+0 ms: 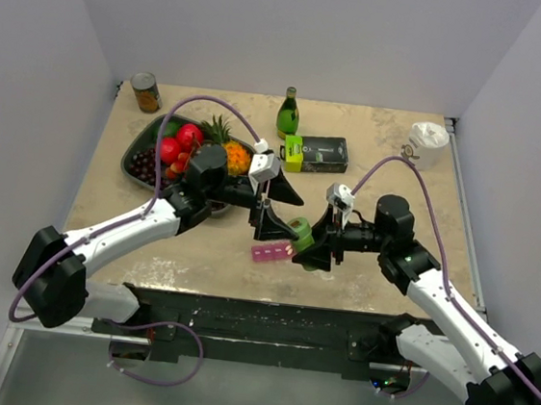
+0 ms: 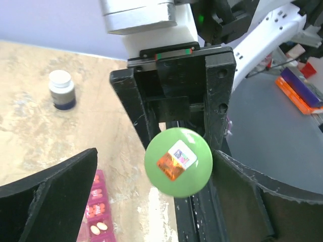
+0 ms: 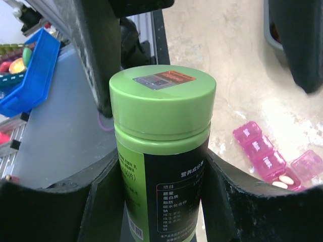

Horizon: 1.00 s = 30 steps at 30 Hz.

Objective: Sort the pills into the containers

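Pill organiser (image 1: 270, 254) lies on the counter (image 1: 399, 177) just beside the green bottle (image 3: 161, 151), with pills visible in some compartments. Right tool (image 3: 161, 196) pinches the bottle upright, apparently to steady it. Left tool (image 2: 155, 161) stands spread either side of its cap, seemingly placed to unscrew it.

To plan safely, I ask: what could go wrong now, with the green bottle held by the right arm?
1. The left tool is open around the cap. The right tool grips the bottle only by its sides, so a twist may turn it or make it slip.
2. The organiser lies close by with one open lid and pills; a dropped bottle may scatter them.
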{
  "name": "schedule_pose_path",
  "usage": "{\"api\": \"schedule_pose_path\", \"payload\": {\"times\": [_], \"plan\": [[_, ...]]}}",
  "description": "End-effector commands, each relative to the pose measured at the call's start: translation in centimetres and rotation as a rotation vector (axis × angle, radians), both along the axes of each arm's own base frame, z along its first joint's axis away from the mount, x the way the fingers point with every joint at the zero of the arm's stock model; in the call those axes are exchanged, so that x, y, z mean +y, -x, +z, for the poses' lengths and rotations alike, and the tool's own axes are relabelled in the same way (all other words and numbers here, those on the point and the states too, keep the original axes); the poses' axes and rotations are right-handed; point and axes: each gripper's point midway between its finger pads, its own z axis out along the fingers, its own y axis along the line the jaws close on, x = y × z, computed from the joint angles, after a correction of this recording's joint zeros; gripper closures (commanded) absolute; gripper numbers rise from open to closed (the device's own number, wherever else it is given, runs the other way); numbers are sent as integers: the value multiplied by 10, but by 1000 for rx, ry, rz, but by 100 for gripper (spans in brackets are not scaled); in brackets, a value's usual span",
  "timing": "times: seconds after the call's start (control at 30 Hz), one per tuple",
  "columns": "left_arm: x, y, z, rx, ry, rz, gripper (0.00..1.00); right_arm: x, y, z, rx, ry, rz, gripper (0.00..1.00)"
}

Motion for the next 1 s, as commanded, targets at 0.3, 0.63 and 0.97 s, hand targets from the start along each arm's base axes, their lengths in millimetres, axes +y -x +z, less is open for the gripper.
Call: {"api": "schedule_pose_path", "payload": {"times": [0.3,0.63,0.97], "plan": [[67,-73,56,323,231,545,1,-50,-81,11,-645,377,-267,100],[29,-121,45,662,258,578,8,-105,-166,43,-1155,751,-505,100],[-34,-112,27,690,169,506,8,-102,-166,46,-1142,741,-496,100]]}}
